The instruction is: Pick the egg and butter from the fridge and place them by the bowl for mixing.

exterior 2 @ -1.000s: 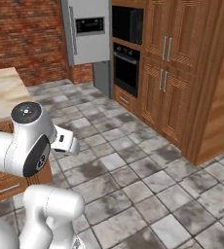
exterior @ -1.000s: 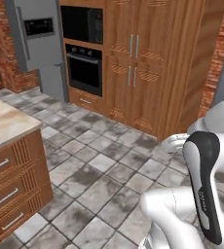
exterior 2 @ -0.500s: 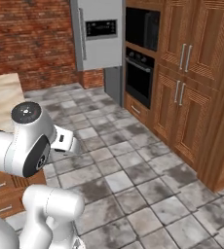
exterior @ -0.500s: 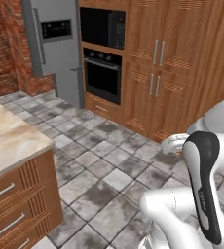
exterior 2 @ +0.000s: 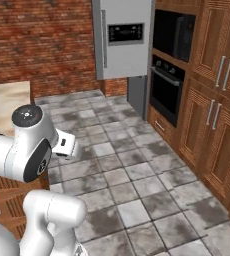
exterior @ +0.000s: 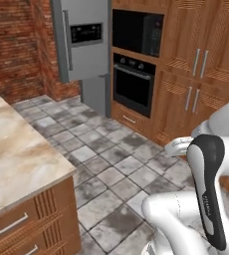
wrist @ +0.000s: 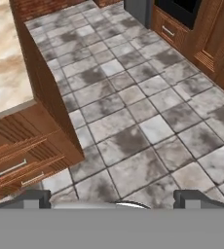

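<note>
Jaws: wide apart, nothing btwn them. Hand view shows the two tips at the bottom corners, with floor tile in the gap. Gripper [wrist: 112, 202] empty and pointing down at the floor [wrist: 133, 112]. Judgement: arm is tucked in close to the body for travel, not posed for a reach.

Fridge [exterior: 84, 47]: tall grey unit against the brick wall [exterior: 17, 50], upper door swung open, dark panel on its front, long handle on its left edge in left base view. Also seen in right base view [exterior 2: 122, 40]. Well apart from the robot, open floor btwn. Contents hidden, so egg and butter can't be confirmed; judged to be inside per task.

Wood cabinets [exterior 2: 219, 80]: right of the fridge, doors closed, contents unseen. Built-in oven [exterior: 134, 84] w/ a darker unit above, closed.

Island counter [exterior: 17, 154]: marble top, wood drawers below [wrist: 16, 160], shut. Sits near the robot on its left. The visible part of the top has nothing on it; bowl's spot can't be told.

Step judged: approach to fridge, task at its start. Nothing picked. Next calls for getting w/in reach and going in past the open upper door. Risk: clipping the island corner [wrist: 36, 104], just beside the hand's line of sight.
</note>
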You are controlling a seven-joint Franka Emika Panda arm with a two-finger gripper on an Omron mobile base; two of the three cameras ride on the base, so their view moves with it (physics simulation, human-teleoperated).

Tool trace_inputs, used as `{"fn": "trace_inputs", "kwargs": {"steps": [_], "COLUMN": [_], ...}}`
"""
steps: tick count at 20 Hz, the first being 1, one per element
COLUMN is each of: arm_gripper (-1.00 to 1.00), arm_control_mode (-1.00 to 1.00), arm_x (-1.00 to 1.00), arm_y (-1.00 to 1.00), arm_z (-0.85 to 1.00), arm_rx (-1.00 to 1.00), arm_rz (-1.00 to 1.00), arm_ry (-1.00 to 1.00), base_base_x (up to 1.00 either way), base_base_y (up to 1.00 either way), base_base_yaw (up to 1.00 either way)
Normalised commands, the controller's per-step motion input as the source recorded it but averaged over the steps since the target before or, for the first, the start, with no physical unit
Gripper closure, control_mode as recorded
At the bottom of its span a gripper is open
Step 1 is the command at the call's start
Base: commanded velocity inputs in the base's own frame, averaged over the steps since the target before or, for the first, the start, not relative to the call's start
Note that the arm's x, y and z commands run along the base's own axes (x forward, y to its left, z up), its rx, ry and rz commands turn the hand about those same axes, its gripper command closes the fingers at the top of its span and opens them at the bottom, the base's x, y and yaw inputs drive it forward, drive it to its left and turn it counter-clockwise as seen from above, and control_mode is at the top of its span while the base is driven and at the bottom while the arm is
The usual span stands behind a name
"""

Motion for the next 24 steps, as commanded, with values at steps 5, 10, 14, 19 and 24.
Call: {"fn": "trace_inputs", "kwargs": {"steps": [5,10,14,19,24], "arm_gripper": [-1.00,-1.00,-1.00,-1.00,-1.00], "arm_control_mode": [1.00,1.00,1.00,1.00,1.00], "arm_x": [0.00,0.00,0.00,0.00,0.00], "arm_y": [0.00,0.00,0.00,0.00,0.00], "arm_z": [0.00,0.00,0.00,0.00,0.00], "arm_rx": [0.00,0.00,0.00,0.00,0.00], "arm_rz": [0.00,0.00,0.00,0.00,0.00], "arm_ry": [0.00,0.00,0.00,0.00,0.00], "base_base_x": [0.82,0.74,0.72,0.69,0.68], "base_base_y": [-0.17,-0.27,-0.25,-0.22,-0.16], "base_base_yaw": [0.20,0.16,0.21,0.30,0.38]}}
